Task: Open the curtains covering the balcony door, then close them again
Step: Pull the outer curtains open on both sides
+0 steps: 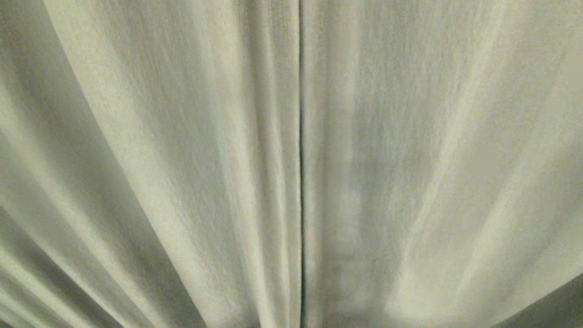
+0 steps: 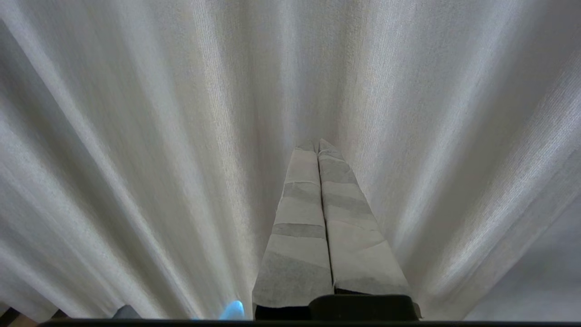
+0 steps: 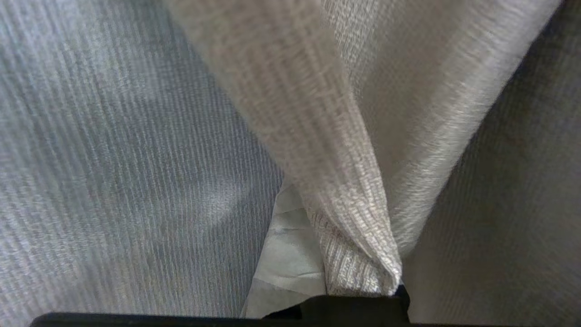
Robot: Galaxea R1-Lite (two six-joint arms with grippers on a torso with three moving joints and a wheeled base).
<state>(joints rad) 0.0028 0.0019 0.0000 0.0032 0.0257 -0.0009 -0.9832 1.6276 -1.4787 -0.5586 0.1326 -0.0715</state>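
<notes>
1. The head view is filled by the curtains (image 1: 182, 159), thick beige-grey woven panels hanging in long pleats
2. A narrow dark seam (image 1: 300, 173) is seen where the two panels meet edge to edge, so the curtains are drawn shut; nothing behind them can be seen
3. The left end effector (image 2: 317, 146) is held pointing at the curtains, its two tape-wrapped fingers (image 2: 299, 218) pressed together with nothing between them; its tips are close to the fabric, though contact cannot be told
4. The right end effector (image 3: 345, 290) is closed on a fold of the curtains: a bunched ridge of woven cloth (image 3: 354, 254) is pinched at its base and is stretched away from it
5. One pale wrapped finger (image 3: 286, 254) of the right end effector is seen just beside that pinched fold, the other being hidden by the cloth
</notes>
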